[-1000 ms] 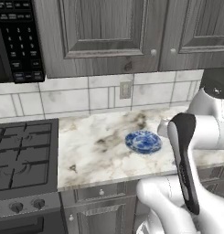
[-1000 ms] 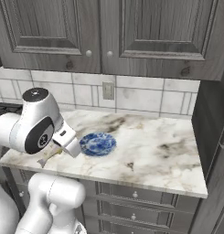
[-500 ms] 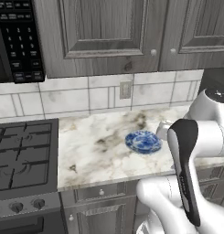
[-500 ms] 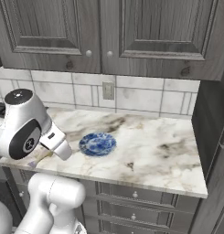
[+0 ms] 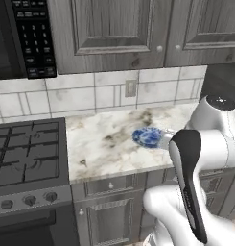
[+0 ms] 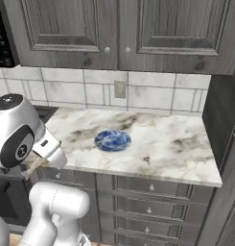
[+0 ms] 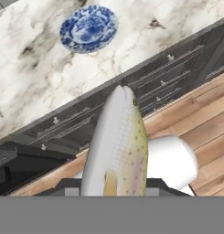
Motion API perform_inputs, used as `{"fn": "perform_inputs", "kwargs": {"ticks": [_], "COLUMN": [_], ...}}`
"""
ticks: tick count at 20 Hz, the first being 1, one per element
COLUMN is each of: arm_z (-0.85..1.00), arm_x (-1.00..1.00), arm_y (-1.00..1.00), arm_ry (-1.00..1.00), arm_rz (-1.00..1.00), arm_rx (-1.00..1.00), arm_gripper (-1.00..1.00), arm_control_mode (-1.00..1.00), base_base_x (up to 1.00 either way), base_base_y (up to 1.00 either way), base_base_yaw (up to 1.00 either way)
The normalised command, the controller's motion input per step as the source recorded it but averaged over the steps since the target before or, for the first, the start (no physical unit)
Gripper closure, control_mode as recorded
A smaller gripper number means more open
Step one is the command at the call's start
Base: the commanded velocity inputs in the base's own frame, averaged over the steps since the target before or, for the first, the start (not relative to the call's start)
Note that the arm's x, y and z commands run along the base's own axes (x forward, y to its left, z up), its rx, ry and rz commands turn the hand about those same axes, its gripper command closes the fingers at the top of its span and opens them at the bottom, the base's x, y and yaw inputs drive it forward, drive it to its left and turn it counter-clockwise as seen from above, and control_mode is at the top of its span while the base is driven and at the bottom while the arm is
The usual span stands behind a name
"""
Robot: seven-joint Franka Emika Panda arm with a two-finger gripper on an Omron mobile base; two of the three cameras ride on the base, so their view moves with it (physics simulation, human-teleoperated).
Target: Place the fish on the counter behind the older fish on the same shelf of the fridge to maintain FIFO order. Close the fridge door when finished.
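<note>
Closest to the hand camera, the fish is seen held in the tool, its pale, speckled body rising from between the fingers with the head pointed up the hand view. The tool is closed on it, though the fingertips themselves are hidden behind the fish's body. Beneath the fish, wooden floor planks and the grey drawer fronts of the lower cabinets are seen, so the fish is carried off the tabletop, out in front of its edge. Beyond that edge, the marble tabletop is seen with a blue patterned plate lying on it. In the right base view the same plate lies near the middle of the tabletop, and in the left base view the plate is seen just beside the arm's white gripper. To the left of the tabletop a black stove top is seen. Farthest back, a wall outlet is set in the tiled backsplash, under panelled grey upper cabinets.
</note>
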Motion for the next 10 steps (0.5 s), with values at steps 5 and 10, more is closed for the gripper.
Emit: {"fn": "perform_inputs", "kwargs": {"ticks": [5,10], "arm_z": [0.00,0.00], "arm_x": [0.00,0.00], "arm_y": [0.00,0.00], "arm_ry": [0.00,0.00], "arm_rz": [0.00,0.00], "arm_rx": [0.00,0.00], "arm_gripper": [1.00,1.00], "arm_control_mode": [1.00,1.00], "base_base_x": [-1.00,-1.00], "base_base_y": [0.16,0.11], "base_base_yaw": [-0.30,-0.39]}}
